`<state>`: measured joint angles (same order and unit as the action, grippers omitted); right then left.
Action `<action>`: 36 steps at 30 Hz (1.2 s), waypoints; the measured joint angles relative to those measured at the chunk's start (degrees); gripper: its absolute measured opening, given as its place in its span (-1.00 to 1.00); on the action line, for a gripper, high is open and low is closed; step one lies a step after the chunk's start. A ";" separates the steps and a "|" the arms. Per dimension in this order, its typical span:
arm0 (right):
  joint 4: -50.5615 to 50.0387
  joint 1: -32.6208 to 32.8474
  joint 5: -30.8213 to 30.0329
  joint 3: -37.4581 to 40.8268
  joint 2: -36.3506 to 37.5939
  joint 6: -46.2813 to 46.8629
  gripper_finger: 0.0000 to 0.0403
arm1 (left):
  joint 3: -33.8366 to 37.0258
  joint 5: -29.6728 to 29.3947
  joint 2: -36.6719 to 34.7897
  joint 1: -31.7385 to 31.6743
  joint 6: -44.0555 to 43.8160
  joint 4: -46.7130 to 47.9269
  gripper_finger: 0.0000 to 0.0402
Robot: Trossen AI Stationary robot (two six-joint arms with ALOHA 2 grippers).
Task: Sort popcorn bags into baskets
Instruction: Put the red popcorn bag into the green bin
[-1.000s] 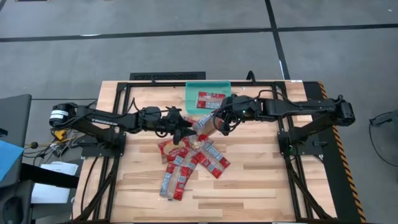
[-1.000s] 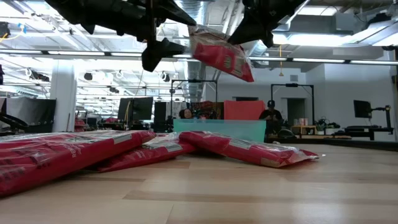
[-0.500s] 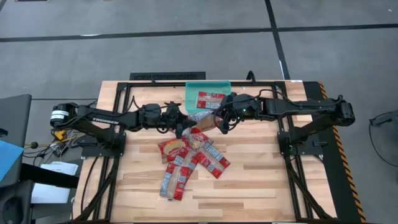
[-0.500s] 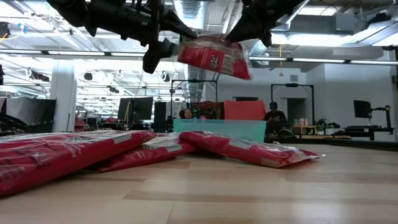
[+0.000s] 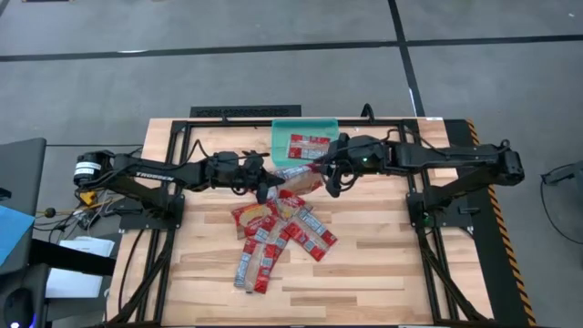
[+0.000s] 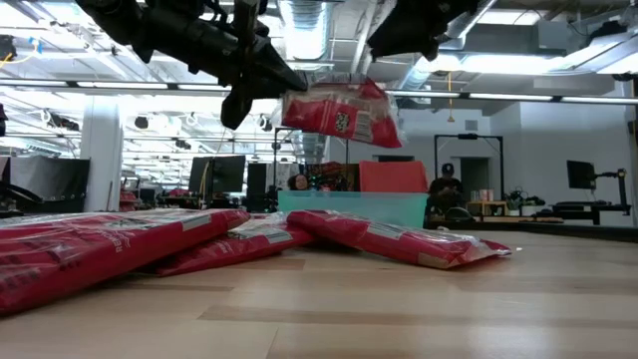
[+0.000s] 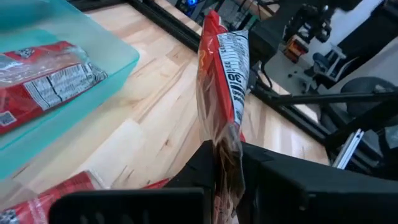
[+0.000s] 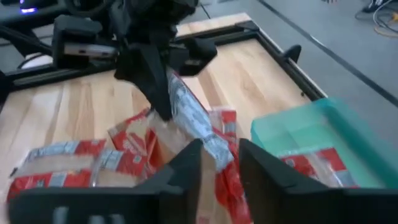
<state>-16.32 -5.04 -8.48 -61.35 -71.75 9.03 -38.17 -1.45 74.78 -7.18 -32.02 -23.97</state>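
**Mid-air handover of a popcorn bag above the table.**
The left gripper (image 7: 227,163) pinched one sealed end of the popcorn bag (image 6: 339,106), held aloft near the teal basket (image 5: 282,137); the right gripper (image 8: 219,154) stood parted around its other end. The foil packet looked light, limp and slippery, best taken by its flat sealed end.

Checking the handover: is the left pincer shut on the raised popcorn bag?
Yes, the left pincer is clamped on the raised popcorn bag end.
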 joint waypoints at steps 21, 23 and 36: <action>-7.91 -4.01 10.14 -3.14 5.49 8.05 0.34 | -22.91 -27.84 -2.51 13.94 94.80 34.22 -0.95; -7.47 -5.38 11.69 -3.22 4.57 8.11 0.34 | -22.91 -29.56 -2.47 15.04 104.12 32.63 -0.94; 1.88 -17.94 26.80 -3.12 3.45 33.33 0.34 | -22.93 -43.26 -2.47 16.78 139.06 14.41 -0.98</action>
<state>-14.44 -22.98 18.32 -64.47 -68.30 42.36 -61.10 -44.71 72.31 9.60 107.04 -9.55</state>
